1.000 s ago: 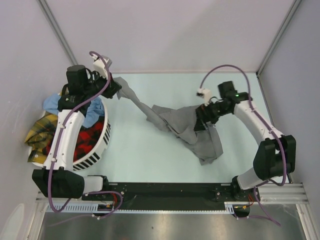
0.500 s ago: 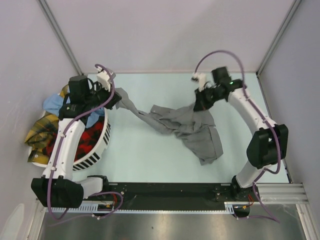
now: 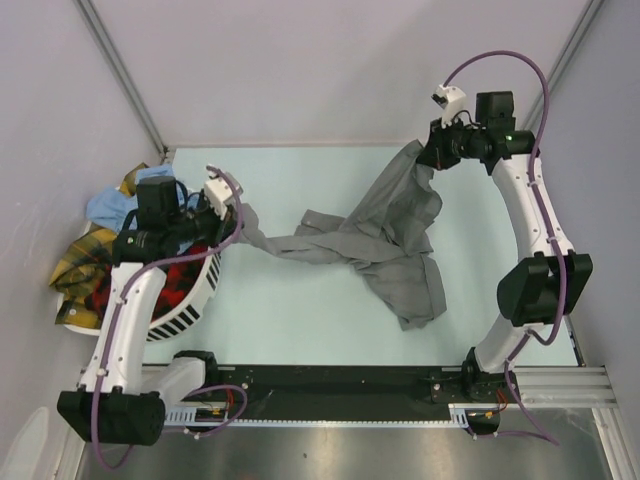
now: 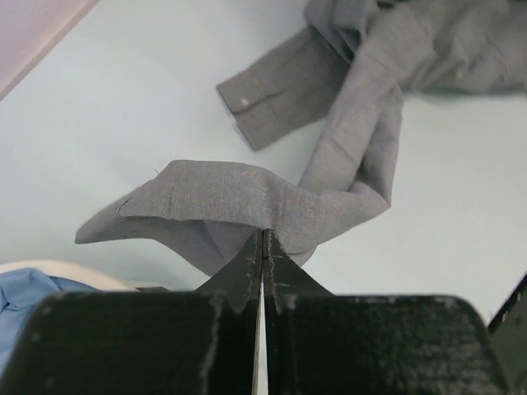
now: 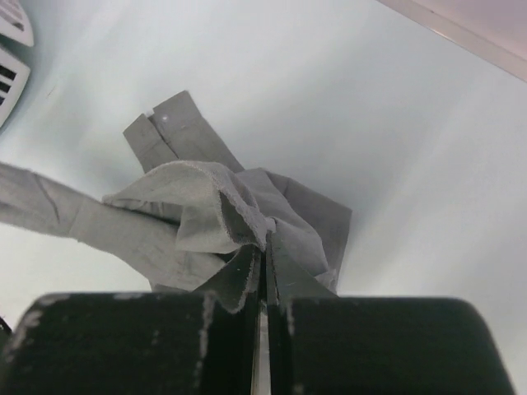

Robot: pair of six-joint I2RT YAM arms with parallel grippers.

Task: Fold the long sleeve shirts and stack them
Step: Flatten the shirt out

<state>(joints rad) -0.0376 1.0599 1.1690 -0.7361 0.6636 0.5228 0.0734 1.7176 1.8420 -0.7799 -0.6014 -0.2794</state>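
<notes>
A plain grey long sleeve shirt lies bunched across the middle of the pale table. My left gripper is shut on one edge of it beside the basket, the cloth folded over the tips. My right gripper is shut on another part at the far right, lifting it off the table; crumpled grey cloth bunches at its tips. A buttoned cuff lies flat on the table. More shirts, light blue, yellow plaid and red-and-black plaid, sit in and over the basket.
A white slotted basket stands at the left, next to the left arm. Grey walls with metal posts close the far side and both sides. The black mounting rail runs along the near edge.
My right gripper has shut on the grey shirt and carried it up and toward the far right corner. My left gripper has drawn its end nearer and slightly right, stretching the shirt.
</notes>
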